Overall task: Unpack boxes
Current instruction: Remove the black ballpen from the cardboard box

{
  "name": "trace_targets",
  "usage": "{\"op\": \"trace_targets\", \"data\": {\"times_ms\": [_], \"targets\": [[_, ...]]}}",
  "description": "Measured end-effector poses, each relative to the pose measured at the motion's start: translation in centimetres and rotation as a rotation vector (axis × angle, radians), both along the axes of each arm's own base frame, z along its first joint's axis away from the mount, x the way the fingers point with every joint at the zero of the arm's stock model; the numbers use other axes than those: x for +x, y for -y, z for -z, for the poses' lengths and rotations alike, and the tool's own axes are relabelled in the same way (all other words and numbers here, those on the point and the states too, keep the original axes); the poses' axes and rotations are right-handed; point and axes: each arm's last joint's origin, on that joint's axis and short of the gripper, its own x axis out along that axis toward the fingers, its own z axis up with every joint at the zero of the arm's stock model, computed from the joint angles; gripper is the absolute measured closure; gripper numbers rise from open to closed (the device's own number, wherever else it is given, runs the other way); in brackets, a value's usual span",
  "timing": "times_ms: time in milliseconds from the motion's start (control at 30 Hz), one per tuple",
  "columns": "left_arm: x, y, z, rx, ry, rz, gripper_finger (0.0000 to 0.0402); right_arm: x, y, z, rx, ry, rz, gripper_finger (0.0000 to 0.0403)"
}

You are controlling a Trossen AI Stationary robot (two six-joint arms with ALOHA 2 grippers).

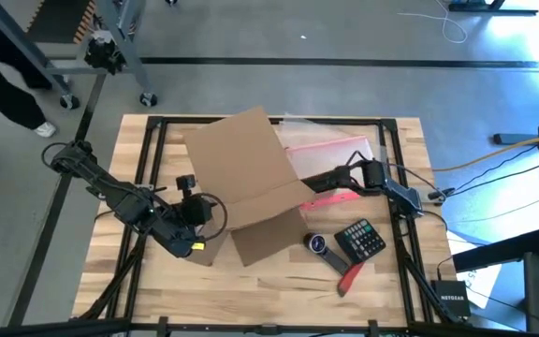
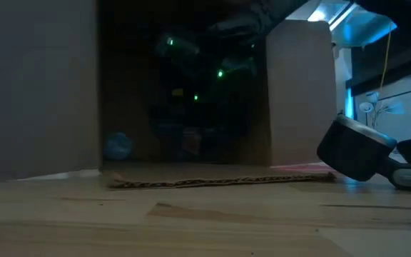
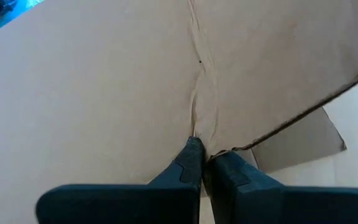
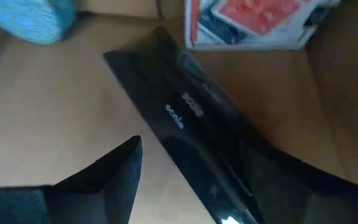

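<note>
A grey floor surrounds the wooden counter, which has a black frame along its edges. The box is the largest thing on it — brown cardboard lying on its side near the middle, one flap flat on the wood toward the front edge. In the low view its open mouth faces the camera, dark inside, with a bluish object at the back left corner.

The left hand sits at the box's left front corner, fingers pinched shut on the cardboard edge where a crease runs up the panel. The right arm comes in from the right, and the right hand is inside the box, its fingers spread fairly wide around a glossy black packet with small pale lettering; whether they press it cannot be told. Beyond it in that view lie a red-and-white carton and a teal object.

Behind the box a pink-edged pouch lies flat. In front of the right arm, on the wood, are a black calculator, a small round dark object and a red tool.
</note>
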Motion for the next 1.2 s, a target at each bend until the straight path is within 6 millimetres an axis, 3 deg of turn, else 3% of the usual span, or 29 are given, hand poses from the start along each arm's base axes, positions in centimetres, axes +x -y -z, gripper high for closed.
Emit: {"op": "trace_targets", "data": {"times_ms": [200, 333, 767, 967, 1200], "targets": [[0.0, -0.1, 0.0, 0.003, -0.006, -0.001, 0.0398, 0.5, 0.4, 1.7, 0.060, 0.046, 0.033, 0.0139], [0.0, 0.0, 0.0, 0.001, -0.006, -0.001, 0.0398, 0.6, -0.9, 1.9, 0.067, 0.039, -0.002, 0.0139], [0.2, -0.5, 0.0, -0.009, -0.013, -0.017, 0.0398, 1.1, -5.5, 0.4, 0.073, -0.095, -0.220, 0.0139], [0.1, -0.5, 0.0, -0.006, -0.014, -0.018, 0.0398, 1.4, -7.0, -0.3, 0.161, -0.092, -0.313, 0.0139], [0.1, -0.5, 0.0, -0.007, -0.011, -0.023, 0.0398, 1.4, -9.3, -1.6, 0.202, -0.124, -0.341, 0.0139]]}}
